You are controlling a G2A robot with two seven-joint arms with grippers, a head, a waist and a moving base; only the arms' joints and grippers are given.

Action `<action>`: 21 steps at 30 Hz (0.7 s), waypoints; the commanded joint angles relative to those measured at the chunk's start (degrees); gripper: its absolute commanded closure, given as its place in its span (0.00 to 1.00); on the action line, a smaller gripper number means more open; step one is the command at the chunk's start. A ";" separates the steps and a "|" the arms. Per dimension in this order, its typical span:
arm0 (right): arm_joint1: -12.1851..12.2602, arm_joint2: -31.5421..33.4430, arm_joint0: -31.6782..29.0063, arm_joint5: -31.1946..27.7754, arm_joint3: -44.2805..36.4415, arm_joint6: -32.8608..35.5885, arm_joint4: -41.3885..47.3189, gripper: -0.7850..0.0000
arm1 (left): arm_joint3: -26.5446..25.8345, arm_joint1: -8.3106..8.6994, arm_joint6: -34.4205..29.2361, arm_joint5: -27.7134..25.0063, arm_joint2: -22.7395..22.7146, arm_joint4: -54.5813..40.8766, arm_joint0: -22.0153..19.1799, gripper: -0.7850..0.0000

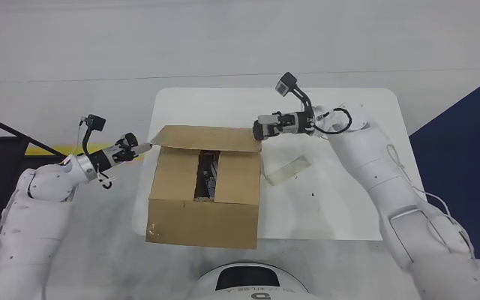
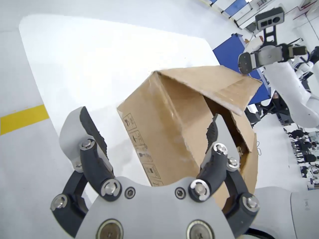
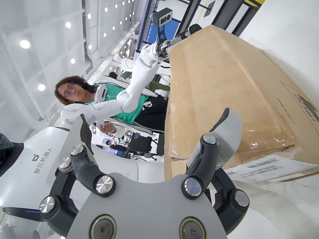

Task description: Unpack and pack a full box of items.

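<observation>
From above, the cardboard box (image 1: 202, 202) sits on the left part of the white table (image 1: 337, 210). Its top is partly open, and dark items (image 1: 208, 178) show through the gap between the two side flaps. The far flap (image 1: 206, 138) is raised. The left gripper (image 1: 141, 148) is right at that flap's left corner and the right gripper (image 1: 259, 129) at its right corner. I cannot tell whether either one touches the cardboard. A small clear strip (image 1: 289, 170) lies on the table just right of the box.

In the left wrist view, the left gripper (image 2: 149, 120) has its fingers spread wide with nothing between them, and the box (image 2: 164, 135) stands just beyond. The other arm's gripper (image 2: 245, 63) hangs at the lifted flap's (image 2: 214, 83) far corner.

In the right wrist view, the right gripper (image 3: 154, 118) is likewise spread and empty, close to the box's (image 3: 224, 83) corner. A white label (image 3: 269, 167) is stuck on the box's side.
</observation>
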 commanded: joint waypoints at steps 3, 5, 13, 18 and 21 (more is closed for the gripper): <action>-0.63 -2.10 1.41 -0.33 1.45 -0.34 -0.67 0.00 | 1.05 0.64 -2.71 -9.79 -0.73 -1.23 2.15 0.00; -0.95 -2.68 2.13 -0.38 2.73 -0.39 -0.03 0.00 | -1.28 1.35 -2.62 -11.36 1.08 0.37 4.22 0.00; -2.04 -4.93 4.17 -0.38 5.34 -0.39 0.51 0.00 | -8.09 7.35 0.33 -14.29 2.11 6.60 13.47 0.00; -2.60 -6.03 4.84 -0.51 6.10 -0.52 0.45 0.00 | -6.27 9.28 2.25 -14.29 -0.65 -2.30 14.96 0.00; -2.86 -6.52 5.17 -0.53 6.33 -0.54 0.45 0.00 | -4.67 9.58 5.92 -14.29 -3.51 -7.22 14.91 0.00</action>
